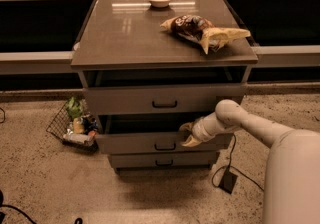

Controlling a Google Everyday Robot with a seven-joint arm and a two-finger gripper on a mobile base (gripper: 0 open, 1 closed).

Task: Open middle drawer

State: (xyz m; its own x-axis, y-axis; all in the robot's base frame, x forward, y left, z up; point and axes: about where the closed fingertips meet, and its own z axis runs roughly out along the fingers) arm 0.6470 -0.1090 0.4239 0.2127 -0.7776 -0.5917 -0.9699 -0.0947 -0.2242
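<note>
middle drawer (130, 144): second of three, already partly out, dark gap above its front | gripper (188, 134): fingers spread at the panel's top edge, right of the bar handle (165, 146), gripping nothing visibly | left: likely more pulling

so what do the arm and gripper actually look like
The arm is a smooth, rounded off-white tube with a bulbous joint, narrowing to a short white wrist. The gripper, at the middle drawer top edge just right of its handle, is yellowish tan. No markings or cables show on either.
</note>
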